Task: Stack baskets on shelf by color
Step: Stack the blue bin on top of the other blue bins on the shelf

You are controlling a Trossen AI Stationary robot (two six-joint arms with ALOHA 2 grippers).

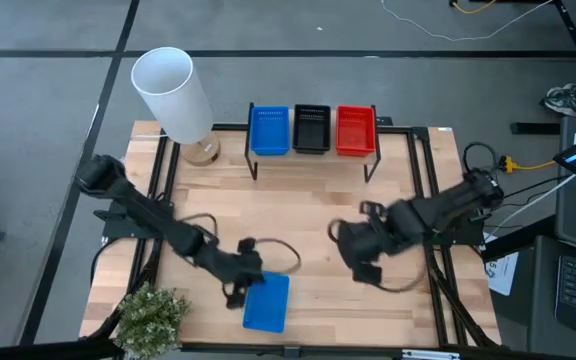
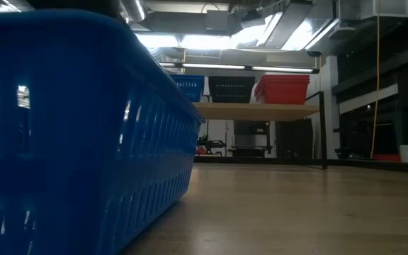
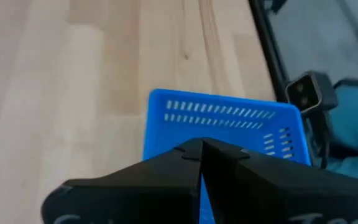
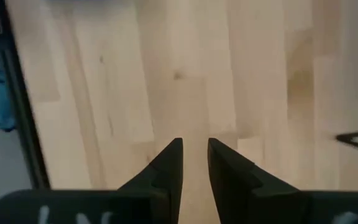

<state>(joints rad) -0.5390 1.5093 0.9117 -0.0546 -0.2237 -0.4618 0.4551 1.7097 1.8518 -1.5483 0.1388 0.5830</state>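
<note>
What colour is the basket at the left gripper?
Blue basket; the high view shows it best.

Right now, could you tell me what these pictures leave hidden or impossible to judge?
- Low view: the near blue basket fills the left side, hiding the table behind it.
- Left wrist view: the left gripper has its fingers together at that basket's rim; whether they pinch the wall cannot be told.
- High view: how many baskets are stacked in each pile on the shelf cannot be counted.

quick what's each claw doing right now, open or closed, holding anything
Left claw: shut, at the rim of the blue basket on the table; a grip on it cannot be confirmed.
Right claw: open, empty, over bare table.
</note>
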